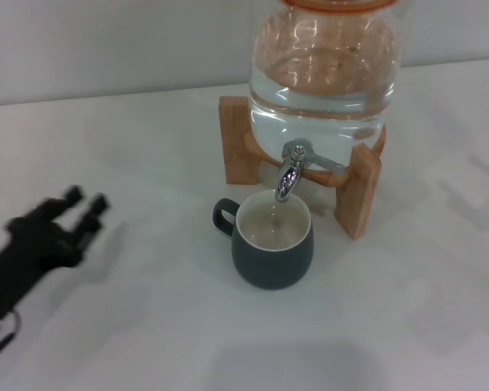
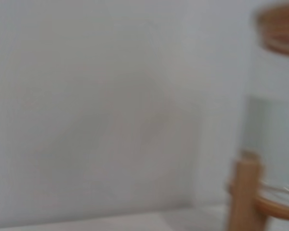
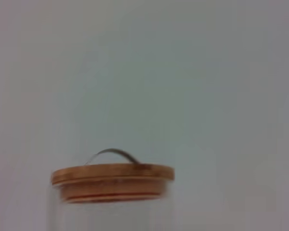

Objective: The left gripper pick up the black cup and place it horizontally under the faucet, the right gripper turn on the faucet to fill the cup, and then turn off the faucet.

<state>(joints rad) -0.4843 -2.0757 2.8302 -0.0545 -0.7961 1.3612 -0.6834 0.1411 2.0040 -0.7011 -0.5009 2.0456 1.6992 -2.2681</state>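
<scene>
The black cup stands upright on the white table, right under the spout of the chrome faucet. Its cream inside looks empty, and its loop handle points toward my left side. The faucet is fitted to a large clear glass jar full of water. My left gripper, hand-like and black, hovers at the left of the head view, well apart from the cup, with its fingers spread and empty. My right gripper is out of view.
The jar rests on a wooden stand, also seen in the left wrist view. The jar's wooden lid with a metal handle shows in the right wrist view. The white table lies around the cup.
</scene>
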